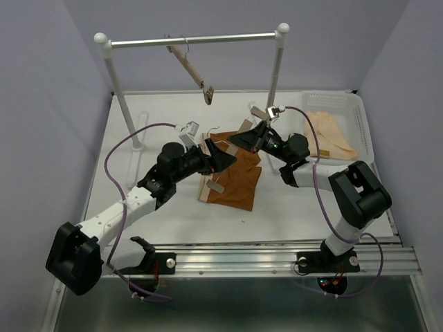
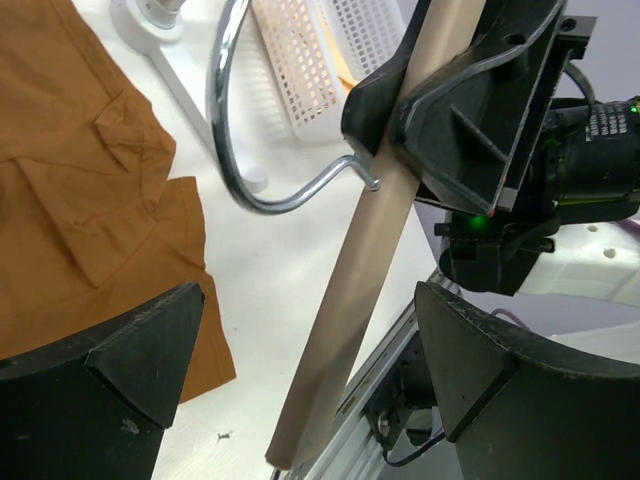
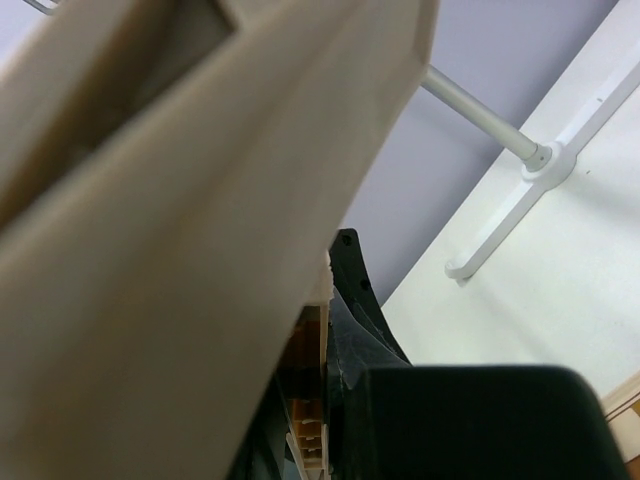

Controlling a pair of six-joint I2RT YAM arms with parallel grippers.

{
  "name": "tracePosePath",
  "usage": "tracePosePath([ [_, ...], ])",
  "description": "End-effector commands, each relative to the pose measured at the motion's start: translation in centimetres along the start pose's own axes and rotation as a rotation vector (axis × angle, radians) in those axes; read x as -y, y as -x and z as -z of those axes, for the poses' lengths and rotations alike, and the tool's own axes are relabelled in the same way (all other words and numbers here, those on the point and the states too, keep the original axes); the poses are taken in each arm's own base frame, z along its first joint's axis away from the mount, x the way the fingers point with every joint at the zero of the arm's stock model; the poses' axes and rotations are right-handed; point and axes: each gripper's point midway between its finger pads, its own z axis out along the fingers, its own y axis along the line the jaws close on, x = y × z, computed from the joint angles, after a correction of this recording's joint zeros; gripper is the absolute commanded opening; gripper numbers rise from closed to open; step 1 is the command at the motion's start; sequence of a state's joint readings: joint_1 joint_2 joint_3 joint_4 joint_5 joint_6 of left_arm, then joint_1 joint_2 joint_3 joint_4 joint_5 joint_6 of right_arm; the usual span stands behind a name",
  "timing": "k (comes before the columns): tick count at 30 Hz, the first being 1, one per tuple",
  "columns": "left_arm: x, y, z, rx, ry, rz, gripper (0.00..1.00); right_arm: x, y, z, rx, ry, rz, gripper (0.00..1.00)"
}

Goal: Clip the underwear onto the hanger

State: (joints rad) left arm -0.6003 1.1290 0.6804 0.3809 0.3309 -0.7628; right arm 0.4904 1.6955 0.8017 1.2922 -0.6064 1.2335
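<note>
Presently: underwear (image 1: 232, 181), limp, light, we advise pinching an edge; hanger (image 2: 345, 310), stiff, clamped in right tool (image 2: 450, 110); left tool (image 2: 310, 340) agape.

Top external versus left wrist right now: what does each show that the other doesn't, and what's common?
Only top external: the steel rail with a second hanger hung on it. Both, but closer in left wrist: the right tool clamped on the hanger, and the open left tool straddling its bar. Also both: the underwear and the white basket.
</note>
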Motion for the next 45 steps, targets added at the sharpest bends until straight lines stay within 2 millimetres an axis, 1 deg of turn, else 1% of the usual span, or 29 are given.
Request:
tracePosePath([
  [1, 0.7, 0.6, 1.3, 0.007, 0.01, -0.057, 0.99, -6.7, 2.1, 0.1, 0.059, 0.238, 0.204, 0.01],
  [5, 0.9, -0.1, 2.6, -0.004, -0.017, -0.085, 0.99, -5.9, 2.4, -0.1, 0.043, 0.2, 0.21, 0.01],
  [6, 0.7, -0.6, 2.8, -0.017, -0.022, -0.082, 0.99, -5.9, 2.4, -0.2, 0.041, 0.197, 0.21, 0.01],
  [7, 1.0, -1.0, 3.0, -0.033, -0.042, -0.081, 0.99, -5.6, 2.6, -0.1, 0.034, 0.187, 0.21, 0.01],
  [13, 1.3, -3.3, 4.1, -0.1, -0.115, -0.06, 0.99, -6.1, 2.6, -0.5, 0.008, 0.212, 0.19, 0.01],
  [14, 1.1, -3.7, 4.1, -0.117, -0.113, -0.056, 0.99, -6.3, 2.6, -0.5, 0.006, 0.216, 0.187, 0.01],
  [15, 0.9, -4.0, 4.2, -0.128, -0.108, -0.05, 0.99, -6.4, 3.0, -0.6, 0.007, 0.22, 0.19, 0.01],
  [17, 0.5, -4.7, 4.4, -0.149, -0.104, -0.042, 0.99, -6.5, 2.8, -0.6, -0.013, 0.23, 0.19, 0.01],
  [19, 0.6, -4.7, 4.5, -0.149, -0.111, -0.037, 0.99, -6.6, 2.9, -0.9, -0.021, 0.233, 0.215, 0.01],
  [20, 1.1, -4.5, 4.5, -0.135, -0.135, -0.032, 0.99, -6.1, 2.9, -1.0, -0.028, 0.215, 0.207, 0.01],
  [22, 1.3, -4.7, 4.7, -0.129, -0.159, -0.018, 0.99, -5.8, 2.8, -1.3, -0.047, 0.204, 0.218, 0.01],
  [23, 1.7, -4.5, 4.7, -0.12, -0.178, -0.015, 0.99, -5.7, 2.7, -1.4, -0.062, 0.202, 0.218, 0.01],
  [26, 1.7, -4.4, 4.8, -0.111, -0.175, 0.009, 0.99, -5.6, 2.5, -1.6, -0.084, 0.205, 0.23, 0.01],
  [28, 1.7, -4.3, 4.9, -0.114, -0.179, 0.009, 0.99, -5.0, 2.3, -1.8, -0.104, 0.189, 0.219, 0.01],
  [29, 1.7, -4.2, 4.9, -0.112, -0.177, 0.014, 0.99, -5.2, 2.3, -1.9, -0.119, 0.2, 0.23, 0.01],
  [32, 1.8, -4.0, 5.1, -0.11, -0.187, 0.02, 0.99, -4.6, 1.8, -2.0, -0.151, 0.193, 0.22, 0.01],
  [38, 1.8, -3.6, 5.5, -0.109, -0.2, 0.021, 0.98, -4.2, 1.7, -2.3, -0.181, 0.179, 0.22, 0.01],
  [40, 1.9, -3.7, 5.6, -0.112, -0.205, 0.017, 0.95, -3.9, 1.7, -2.3, -0.176, 0.171, 0.216, 0.01],
  [42, 2.0, -3.7, 5.6, -0.116, -0.208, 0.017, 0.87, -3.7, 1.7, -2.3, -0.173, 0.165, 0.21, 0.01],
  [45, 1.7, -4.0, 5.6, -0.125, -0.205, 0.024, 0.84, -3.5, 1.8, -2.3, -0.16, 0.158, 0.2, 0.01],
])
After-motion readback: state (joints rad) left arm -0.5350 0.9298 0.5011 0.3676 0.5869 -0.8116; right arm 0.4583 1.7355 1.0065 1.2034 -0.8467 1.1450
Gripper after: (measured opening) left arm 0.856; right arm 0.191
